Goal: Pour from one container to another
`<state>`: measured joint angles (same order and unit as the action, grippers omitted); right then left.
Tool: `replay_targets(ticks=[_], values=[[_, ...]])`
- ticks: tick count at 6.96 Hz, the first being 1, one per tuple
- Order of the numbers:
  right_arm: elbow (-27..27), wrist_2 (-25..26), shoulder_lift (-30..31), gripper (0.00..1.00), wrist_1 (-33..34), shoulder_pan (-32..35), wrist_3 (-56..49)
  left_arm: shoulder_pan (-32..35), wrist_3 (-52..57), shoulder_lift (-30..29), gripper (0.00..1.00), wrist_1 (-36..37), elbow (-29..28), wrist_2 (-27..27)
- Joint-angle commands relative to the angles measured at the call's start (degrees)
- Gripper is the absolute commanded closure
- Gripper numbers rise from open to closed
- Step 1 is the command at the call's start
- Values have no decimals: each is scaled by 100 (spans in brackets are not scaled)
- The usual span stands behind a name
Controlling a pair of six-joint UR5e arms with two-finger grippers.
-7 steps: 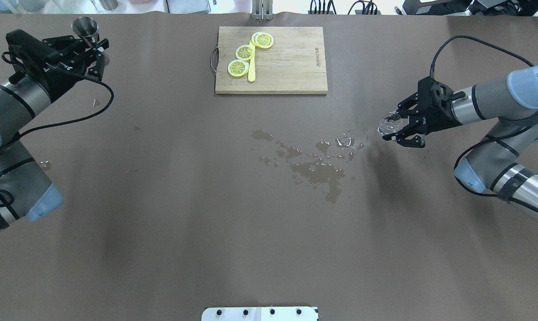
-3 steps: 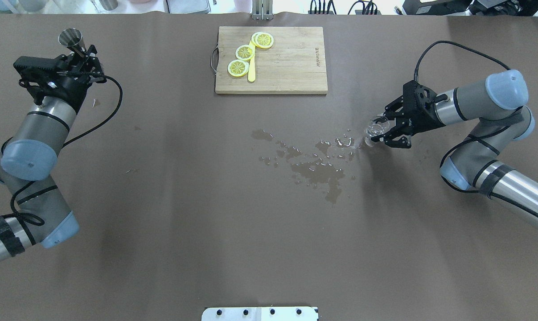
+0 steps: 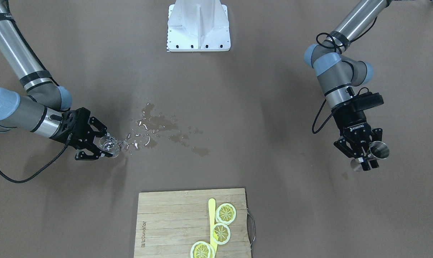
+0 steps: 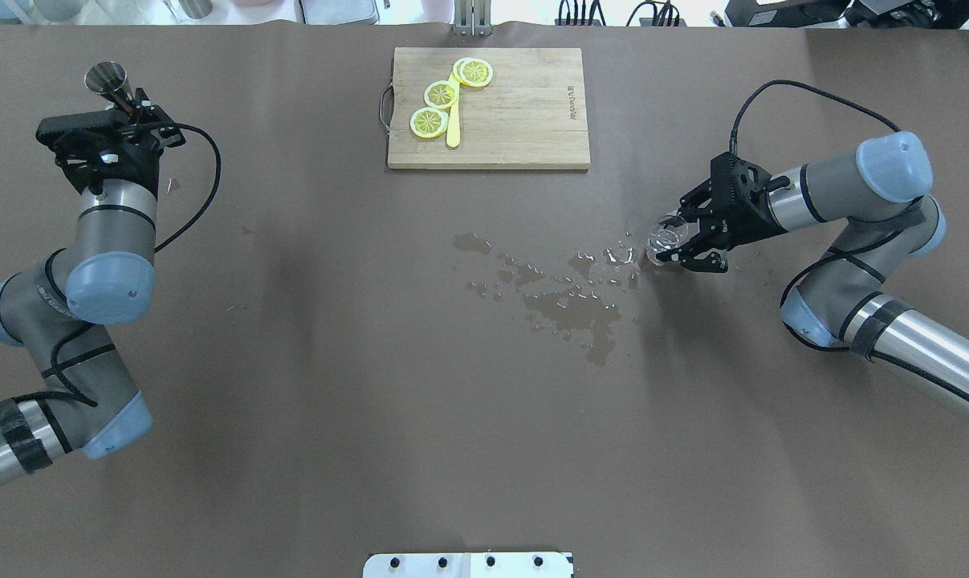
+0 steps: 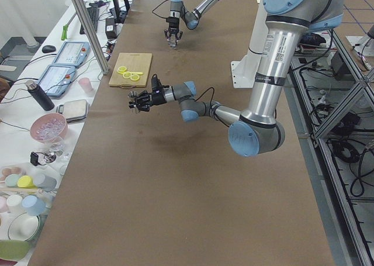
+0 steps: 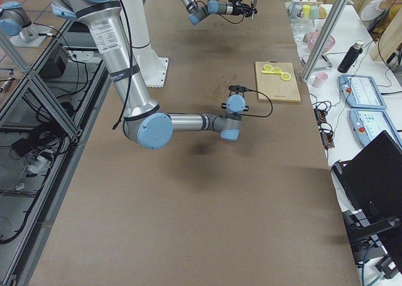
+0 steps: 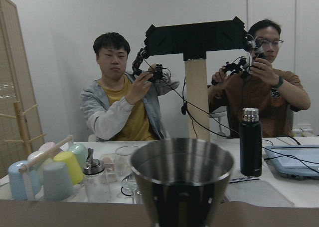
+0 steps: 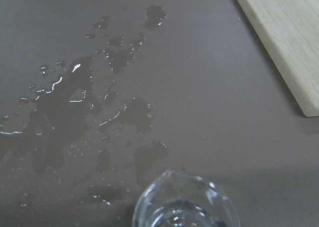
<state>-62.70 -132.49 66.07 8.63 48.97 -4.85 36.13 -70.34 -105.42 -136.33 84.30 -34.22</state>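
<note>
The steel jigger [image 4: 105, 80] is held above the table's far left corner with my left gripper [image 4: 128, 107] shut on its waist. The front-facing view shows the jigger [image 3: 379, 149] tilted in that left gripper [image 3: 364, 160], and its dark round mouth [image 7: 182, 163] fills the bottom of the left wrist view. The clear glass cup [image 4: 667, 234] sits in my right gripper [image 4: 678, 241], shut on it, at the right edge of a water spill [image 4: 568, 301]. The same cup [image 3: 108, 143] shows in the right gripper [image 3: 102, 146] from the front, and its rim [image 8: 183, 204] shows low in the right wrist view.
A wooden cutting board [image 4: 524, 112] with lemon slices [image 4: 441, 94] and a yellow strip lies at the back centre. Spilled water [image 3: 155, 125] spreads across the table's middle. The white robot base plate [image 4: 468, 564] sits at the near edge. Two operators [image 7: 124, 97] sit beyond the table.
My left arm swung round and carried the jigger further left. My right gripper moved left and slightly toward the near edge with the cup, up to the spill's edge.
</note>
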Motion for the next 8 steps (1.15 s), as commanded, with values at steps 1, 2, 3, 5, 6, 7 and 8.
replay_targets(ticks=[1,2,3,5,6,7,8], values=[[3,4,20,100,7,-11,2,-263,-1792,4,100,1621,26,713],[3,13,46,64,-2,-45,-7,-369,-2373,-4,100,2141,-1,881],[3,48,55,51,-2,-72,-15,-474,-3058,-13,100,2642,-1,917],[3,74,99,0,-2,-98,-16,-843,-4044,-31,100,3460,25,1338],[3,83,90,0,-2,-98,-16,-949,-4162,-40,100,3534,17,1426],[3,83,99,0,-2,-107,-16,-976,-4163,-40,100,3535,17,1427],[3,83,99,0,-2,-107,-16,-1020,-4329,-40,100,3543,-1,1436]])
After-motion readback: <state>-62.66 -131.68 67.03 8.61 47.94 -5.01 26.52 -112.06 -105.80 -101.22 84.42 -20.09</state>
